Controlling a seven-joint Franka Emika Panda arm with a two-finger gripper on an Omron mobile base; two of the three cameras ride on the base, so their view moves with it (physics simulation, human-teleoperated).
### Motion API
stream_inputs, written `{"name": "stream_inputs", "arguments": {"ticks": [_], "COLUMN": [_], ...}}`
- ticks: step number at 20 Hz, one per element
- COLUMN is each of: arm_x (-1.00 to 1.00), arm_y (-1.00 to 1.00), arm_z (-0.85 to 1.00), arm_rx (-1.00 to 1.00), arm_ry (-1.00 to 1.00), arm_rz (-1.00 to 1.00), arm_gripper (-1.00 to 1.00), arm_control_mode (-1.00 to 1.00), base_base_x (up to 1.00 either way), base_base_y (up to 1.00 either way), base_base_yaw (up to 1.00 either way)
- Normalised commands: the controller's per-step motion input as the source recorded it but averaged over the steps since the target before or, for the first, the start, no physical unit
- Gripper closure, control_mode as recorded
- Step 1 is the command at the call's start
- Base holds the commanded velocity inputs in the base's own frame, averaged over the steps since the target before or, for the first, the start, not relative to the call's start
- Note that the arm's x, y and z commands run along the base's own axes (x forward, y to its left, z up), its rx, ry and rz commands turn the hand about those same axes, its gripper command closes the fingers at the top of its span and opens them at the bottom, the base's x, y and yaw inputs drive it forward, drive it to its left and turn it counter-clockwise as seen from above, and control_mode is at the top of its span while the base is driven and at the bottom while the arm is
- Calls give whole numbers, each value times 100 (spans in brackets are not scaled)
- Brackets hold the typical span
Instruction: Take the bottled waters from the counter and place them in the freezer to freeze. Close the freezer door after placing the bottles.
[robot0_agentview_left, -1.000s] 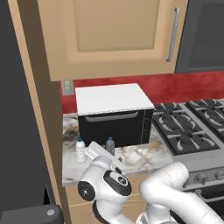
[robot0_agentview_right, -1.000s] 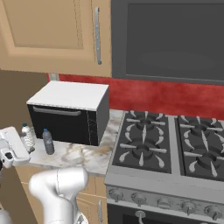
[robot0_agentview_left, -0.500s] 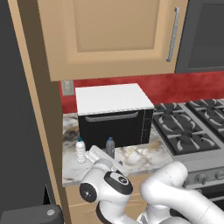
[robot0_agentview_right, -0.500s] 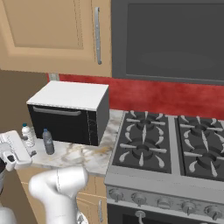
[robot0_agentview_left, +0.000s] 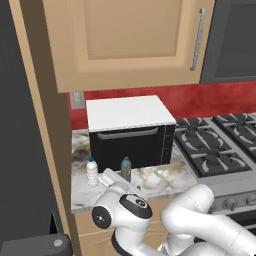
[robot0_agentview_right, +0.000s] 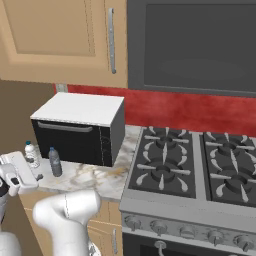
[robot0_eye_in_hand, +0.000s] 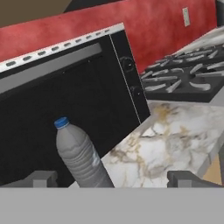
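Hand view: the two-finger gripper (robot0_eye_in_hand: 113, 178) has its jaws wide apart and holds nothing, with the smoky grey blue-capped plastic bottle (robot0_eye_in_hand: 78, 155) standing upright between the dark tips, just ahead. It stands on the marble-patterned counter (robot0_eye_in_hand: 170, 144), in front of the black-fronted countertop oven (robot0_eye_in_hand: 65, 109). In the left base view the clear ribbed blue-capped bottle (robot0_agentview_left: 92, 172) stands near the grey one (robot0_agentview_left: 126, 169), to its left. Behind the oven runs a red backsplash (robot0_agentview_left: 210, 97); the black gas stovetop (robot0_agentview_left: 215, 147) lies to the right.
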Motion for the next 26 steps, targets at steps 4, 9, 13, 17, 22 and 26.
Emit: {"name": "stream_inputs", "arguments": {"ticks": [4, 9, 13, 17, 22, 26], "arm_x": [4, 6, 3, 4, 6, 10], "arm_y": [0, 0, 0, 0, 0, 0], "arm_z": [-2, -6, -5, -4, -3, -7], "arm_rx": [-3, -8, -10, -11, -9, -9], "arm_ry": [5, 3, 0, 0, 0, 0], "arm_rz": [0, 0, 0, 6, 6, 5], "arm_gripper": [-100, -100, -100, -100, -100, -100], "arm_control_mode": [-100, -100, -100, -100, -100, -100], "base_base_x": [0, 0, 0, 0, 0, 0], "base_base_y": [0, 0, 0, 0, 0, 0], "base_base_yaw": [0, 0, 0, 0, 0, 0]}}
